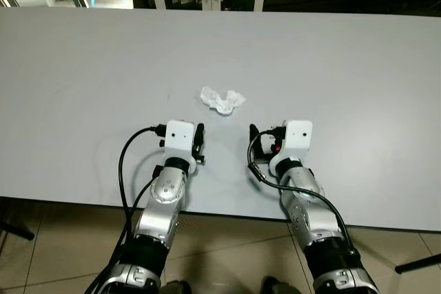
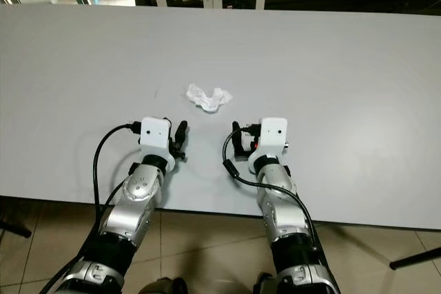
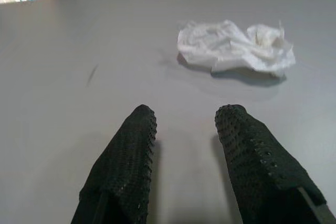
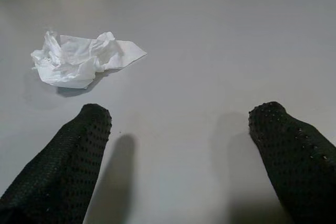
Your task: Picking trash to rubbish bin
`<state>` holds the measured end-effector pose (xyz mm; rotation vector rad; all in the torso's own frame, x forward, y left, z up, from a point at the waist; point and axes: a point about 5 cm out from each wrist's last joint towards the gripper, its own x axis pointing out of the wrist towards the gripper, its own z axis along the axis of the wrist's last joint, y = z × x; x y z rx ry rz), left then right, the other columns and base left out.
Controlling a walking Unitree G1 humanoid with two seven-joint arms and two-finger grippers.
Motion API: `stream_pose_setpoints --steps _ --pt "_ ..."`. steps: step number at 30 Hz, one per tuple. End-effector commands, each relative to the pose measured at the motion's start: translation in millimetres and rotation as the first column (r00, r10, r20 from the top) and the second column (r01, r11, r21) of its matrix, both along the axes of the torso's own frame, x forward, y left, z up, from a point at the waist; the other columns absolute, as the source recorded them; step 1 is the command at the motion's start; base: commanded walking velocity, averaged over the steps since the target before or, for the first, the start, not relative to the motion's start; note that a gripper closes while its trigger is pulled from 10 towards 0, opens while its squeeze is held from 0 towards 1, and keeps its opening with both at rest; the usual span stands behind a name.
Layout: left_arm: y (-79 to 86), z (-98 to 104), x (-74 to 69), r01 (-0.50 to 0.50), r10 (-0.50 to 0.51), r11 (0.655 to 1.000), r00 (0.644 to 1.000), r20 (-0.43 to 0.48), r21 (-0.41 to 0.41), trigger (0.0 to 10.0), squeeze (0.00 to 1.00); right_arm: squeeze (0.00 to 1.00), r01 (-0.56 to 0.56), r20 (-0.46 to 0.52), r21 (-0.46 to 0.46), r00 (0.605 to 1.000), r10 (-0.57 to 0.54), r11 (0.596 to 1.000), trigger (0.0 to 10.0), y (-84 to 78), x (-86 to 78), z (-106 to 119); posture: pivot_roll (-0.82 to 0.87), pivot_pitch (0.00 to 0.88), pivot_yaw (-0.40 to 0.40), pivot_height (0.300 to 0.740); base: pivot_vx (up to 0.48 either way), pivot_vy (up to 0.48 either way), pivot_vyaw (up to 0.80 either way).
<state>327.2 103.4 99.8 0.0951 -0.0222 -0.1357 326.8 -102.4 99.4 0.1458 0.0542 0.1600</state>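
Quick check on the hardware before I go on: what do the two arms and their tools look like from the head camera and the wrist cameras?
Both arms are silver metal with black bands lower down. Each wrist carries a white boxy block, and a black cable loops along each arm. The left tool and right tool each have two long black fingers, rounded at the tips with a dimpled, dotted texture. A small red spot shows beside the right tool's white block.
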Motion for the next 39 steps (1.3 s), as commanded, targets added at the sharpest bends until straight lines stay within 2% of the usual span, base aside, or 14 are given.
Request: stream_pose_setpoints --steps 1,11,15,18,21,23,25,27,29,31,37,39 --pt "0.3 -1.1 -2.8 0.003 -0.003 1.000 1.000 -0.005 -0.001 10.0 0.00 0.00 -0.005 -0.025 -0.002 1.000 0.005 1.000 10.0 1.5 -4.8 -4.8 -0.05 0.189 0.051 0.740 0.000 0.000 0.00" --pt "0.3 -3.9 -15.9 0.007 -0.007 1.000 1.000 -0.008 -0.009 10.0 0.00 0.00 -0.005 -0.048 0.010 0.999 0.005 1.000 10.0 3.9 -19.2 -11.1 -0.05 0.234 0.052 0.740 0.000 0.000 0.00" --pt "-1.3 1.4 -16.6 0.020 -0.020 1.000 1.000 0.013 0.002 10.0 0.00 0.00 0.018 -0.015 0.020 1.000 -0.018 1.000 10.0 2.0 -20.0 -3.3 -0.04 0.242 0.054 0.740 0.000 0.000 0.00" --pt "-3.3 18.6 -10.1 0.031 -0.030 1.000 0.997 0.067 -0.004 10.0 0.00 0.00 0.041 0.039 0.032 0.998 -0.043 0.999 10.0 -3.1 -13.7 14.2 -0.05 0.234 0.059 0.740 0.000 0.000 0.00" --pt "-4.1 27.0 -7.2 0.036 -0.035 0.999 0.995 0.092 -0.009 10.0 0.00 0.00 0.051 0.059 0.031 0.997 -0.053 0.998 10.0 -5.6 -11.4 20.9 -0.05 0.233 0.060 0.740 0.000 0.000 0.00" --pt "-4.8 40.2 -3.9 0.042 -0.040 0.999 0.991 0.127 -0.011 10.0 0.00 0.00 0.062 0.085 0.022 0.994 -0.064 0.998 10.0 -9.1 -9.1 31.2 -0.05 0.232 0.062 0.740 0.000 0.000 0.00" --pt "-4.8 40.2 -3.9 0.042 -0.040 0.999 0.991 0.127 -0.011 10.0 0.00 0.00 0.062 0.085 0.022 0.994 -0.064 0.998 10.0 -9.1 -9.1 31.2 -0.05 0.232 0.062 0.740 0.000 0.000 0.00" --pt "-4.4 53.3 0.1 0.054 -0.055 0.999 0.986 0.157 0.006 10.0 0.00 0.00 0.069 0.116 0.014 0.991 -0.070 0.998 10.0 -12.6 -7.0 43.3 -0.06 0.231 0.066 0.740 0.000 0.000 0.00" --pt "-4.0 57.1 1.2 0.057 -0.058 0.998 0.985 0.165 0.010 10.0 0.00 0.00 0.070 0.126 0.012 0.989 -0.071 0.997 10.0 -13.6 -6.6 46.9 -0.06 0.231 0.066 0.740 0.000 0.000 0.00" --pt "-1.8 64.9 9.1 0.062 -0.066 0.998 0.982 0.174 0.029 10.0 0.00 0.00 0.066 0.134 -0.002 0.989 -0.065 0.998 10.0 -15.3 -3.2 53.3 -0.05 0.229 0.065 0.740 0.000 0.000 0.00" --pt "0.1 62.6 17.2 0.064 -0.068 0.997 0.986 0.151 0.032 10.0 0.00 0.00 0.058 0.126 -0.025 0.991 -0.054 0.998 10.0 -17.1 -0.6 53.6 -0.06 0.233 0.064 0.740 0.000 0.000 0.00" --pt "0.2 62.7 25.1 0.073 -0.079 0.996 0.988 0.131 0.053 10.0 0.00 0.00 0.048 0.122 -0.038 0.992 -0.043 0.998 10.0 -18.8 0.4 56.9 -0.06 0.244 0.061 0.740 0.000 0.000 0.00"
